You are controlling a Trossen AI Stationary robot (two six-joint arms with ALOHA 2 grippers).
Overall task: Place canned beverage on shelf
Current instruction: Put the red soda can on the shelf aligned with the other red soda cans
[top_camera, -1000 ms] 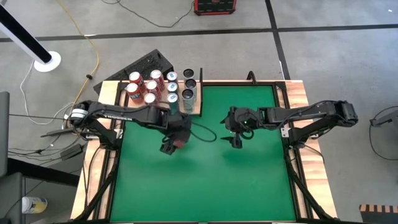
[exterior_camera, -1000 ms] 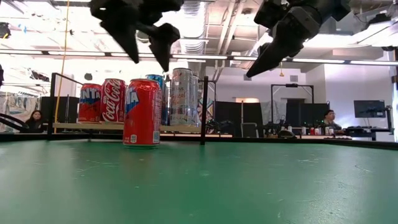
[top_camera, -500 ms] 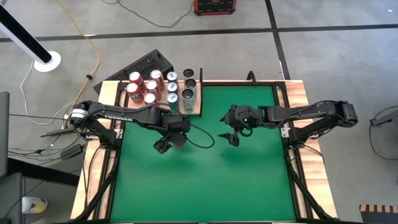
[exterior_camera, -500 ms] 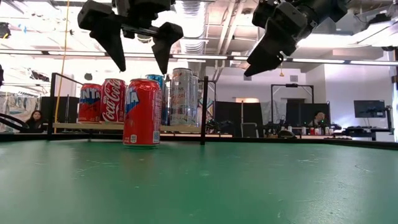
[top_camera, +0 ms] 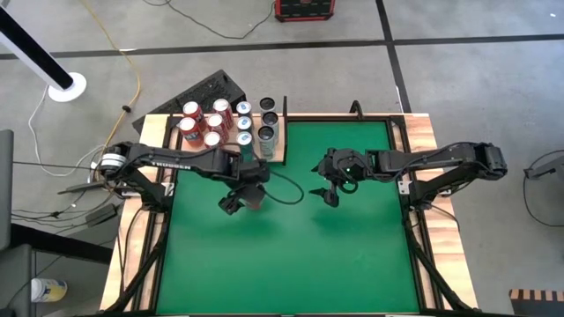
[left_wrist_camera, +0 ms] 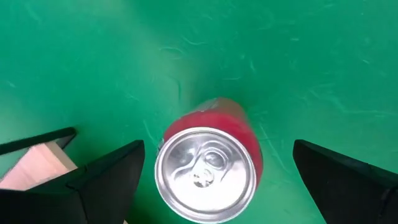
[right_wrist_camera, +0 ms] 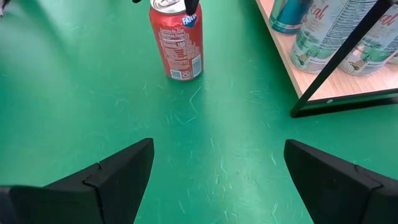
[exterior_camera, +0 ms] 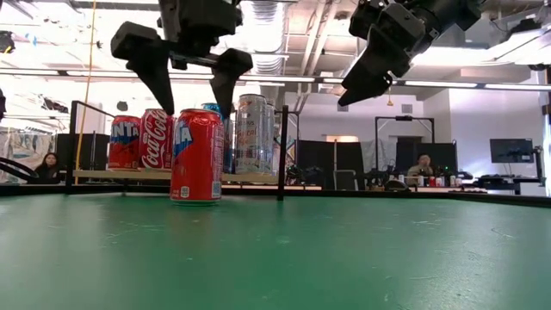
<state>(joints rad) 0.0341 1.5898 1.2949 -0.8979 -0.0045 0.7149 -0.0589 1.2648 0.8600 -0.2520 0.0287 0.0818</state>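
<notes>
From above, the left gripper (top_camera: 242, 199) hangs over a red can (top_camera: 254, 200) on the green felt near the shelf (top_camera: 280, 151); it has shifted slightly shelfward. At table level, its wide-spread fingers, holding nothing, have descended around the can's top; shelf cans read Fanta and Coca-Cola (exterior_camera: 157, 138). The right gripper (exterior_camera: 360, 79) hovers open and empty. The right wrist shows "Fanta" on the red can.

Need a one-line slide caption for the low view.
Left gripper hangs open above an upright red can on green felt; right gripper waits open, raised, beside the stocked shelf.
</notes>
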